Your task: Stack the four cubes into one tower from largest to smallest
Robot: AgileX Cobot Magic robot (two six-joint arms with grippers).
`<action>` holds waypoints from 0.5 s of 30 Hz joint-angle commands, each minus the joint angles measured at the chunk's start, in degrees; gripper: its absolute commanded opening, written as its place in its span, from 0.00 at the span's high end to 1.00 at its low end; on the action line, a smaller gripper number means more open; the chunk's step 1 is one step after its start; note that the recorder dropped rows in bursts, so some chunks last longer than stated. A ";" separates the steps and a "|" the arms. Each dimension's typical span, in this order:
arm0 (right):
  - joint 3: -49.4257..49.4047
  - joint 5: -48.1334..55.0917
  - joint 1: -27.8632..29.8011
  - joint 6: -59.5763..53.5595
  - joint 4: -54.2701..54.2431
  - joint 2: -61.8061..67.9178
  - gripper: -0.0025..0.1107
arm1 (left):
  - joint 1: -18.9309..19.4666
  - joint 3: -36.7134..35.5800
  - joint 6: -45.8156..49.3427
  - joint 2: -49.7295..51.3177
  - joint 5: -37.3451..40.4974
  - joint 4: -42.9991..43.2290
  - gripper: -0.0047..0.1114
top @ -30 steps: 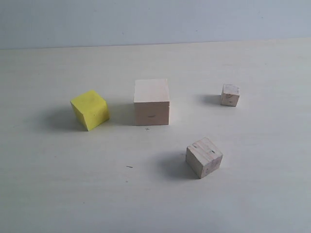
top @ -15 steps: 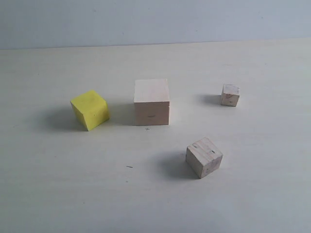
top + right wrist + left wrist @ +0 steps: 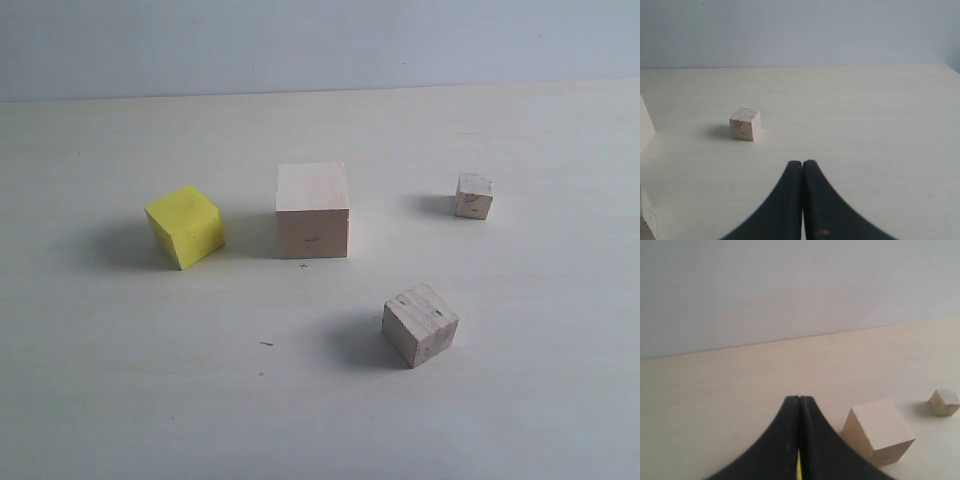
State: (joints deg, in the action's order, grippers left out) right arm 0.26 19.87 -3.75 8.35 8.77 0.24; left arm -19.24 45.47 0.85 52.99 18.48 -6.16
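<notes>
Four cubes stand apart on the pale table. The largest pale wood cube (image 3: 312, 210) is in the middle, the yellow cube (image 3: 186, 225) to its left. The knotty pale wood cube (image 3: 420, 324) lies nearer the front, the tiniest cube (image 3: 474, 195) at the right. Neither gripper shows in the exterior view. My left gripper (image 3: 799, 401) is shut and empty, with the largest cube (image 3: 879, 432) beside it, the tiniest cube (image 3: 944, 402) farther off, and a yellow sliver behind its fingers. My right gripper (image 3: 802, 164) is shut and empty, short of the tiniest cube (image 3: 745, 124).
The table (image 3: 120, 390) is a pale, bare surface that runs back to a grey-blue wall (image 3: 320, 40). A few small dark specks mark the tabletop near the front. The largest cube's edge (image 3: 645, 131) shows at the side of the right wrist view.
</notes>
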 commanded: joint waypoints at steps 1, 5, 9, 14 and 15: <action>-0.26 -0.28 -0.04 -0.37 0.24 -0.24 0.98 | -0.36 1.08 0.52 4.28 -3.84 -6.91 0.96; -0.26 -0.53 -0.04 -0.39 0.24 -0.24 0.98 | -0.36 5.22 2.83 11.86 0.80 -8.11 0.96; -0.26 -0.68 -0.04 -0.39 0.24 -0.24 0.98 | -1.96 11.92 7.58 20.28 5.56 -10.19 0.96; -0.26 -0.68 -0.04 -0.39 0.24 -0.24 0.98 | -5.10 18.68 17.57 30.69 9.41 -19.16 0.96; -0.26 -0.68 -0.04 -0.39 0.24 -0.24 0.98 | -5.53 19.63 18.81 32.24 9.68 -20.00 0.96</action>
State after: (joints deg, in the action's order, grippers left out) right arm 0.26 19.87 -3.75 8.35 8.77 0.24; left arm -23.24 62.23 14.99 80.81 26.67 -22.14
